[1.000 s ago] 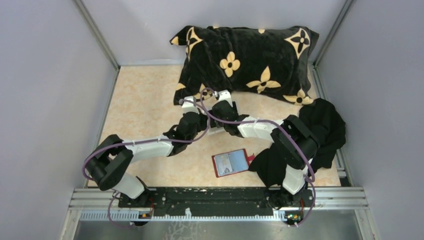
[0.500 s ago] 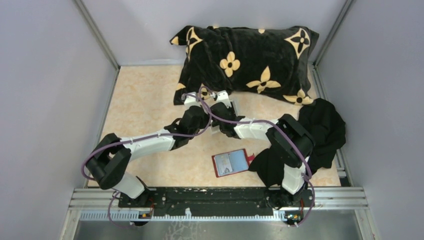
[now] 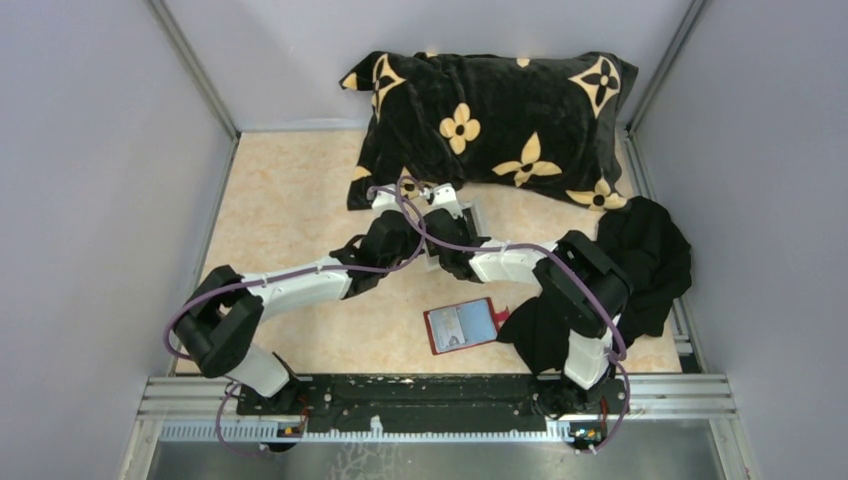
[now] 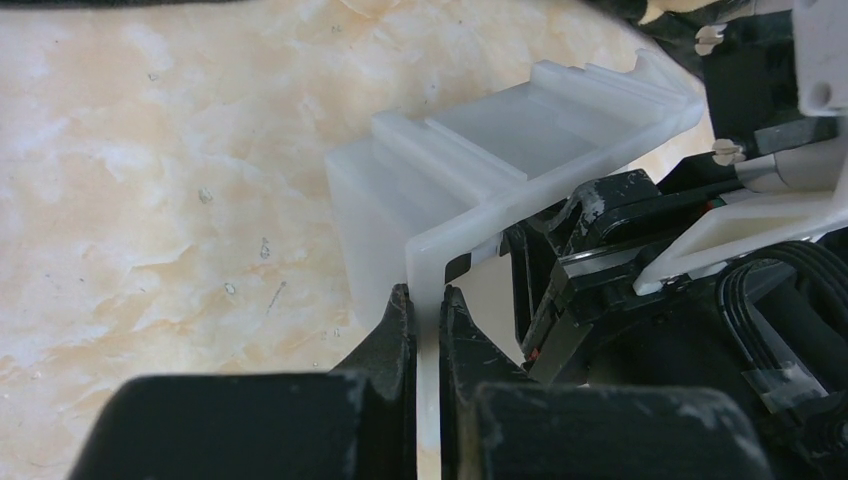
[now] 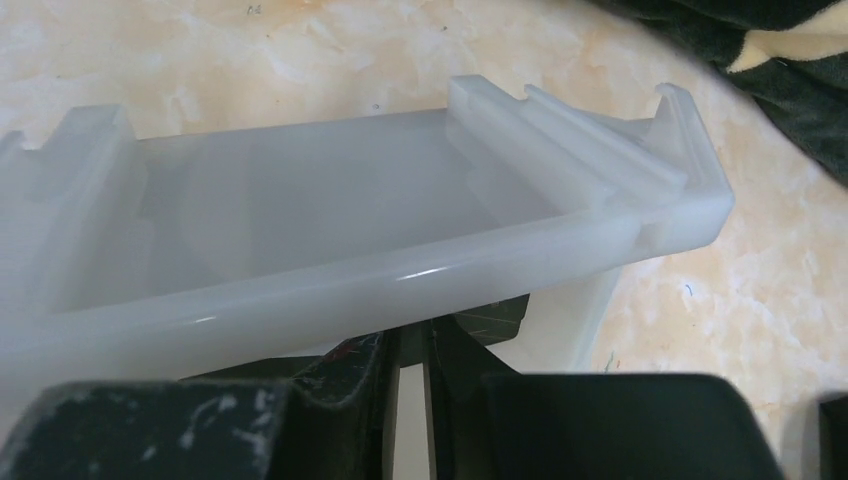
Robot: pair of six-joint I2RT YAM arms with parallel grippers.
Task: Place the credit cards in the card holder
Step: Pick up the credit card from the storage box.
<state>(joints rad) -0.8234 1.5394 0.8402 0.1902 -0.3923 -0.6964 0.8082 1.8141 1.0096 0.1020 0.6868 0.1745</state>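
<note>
Both arms crowd over the middle of the table, and from above their own links hide what the fingers are doing.
The wrist views fill it in. The left gripper is clenched on a thin end wall of the translucent white plastic tray. The right gripper is nearly shut at a dark, flat thing under that tray's long rim; it looks like a card, though the rim hides part of it. Milky walls blur the tray's inside, so little else in there can be made out. The small flat red card holder lies open, greyish pockets up, towards the table's near edge and right of centre. It is just beside the heaped black cloth, apart from both grippers.
</note>
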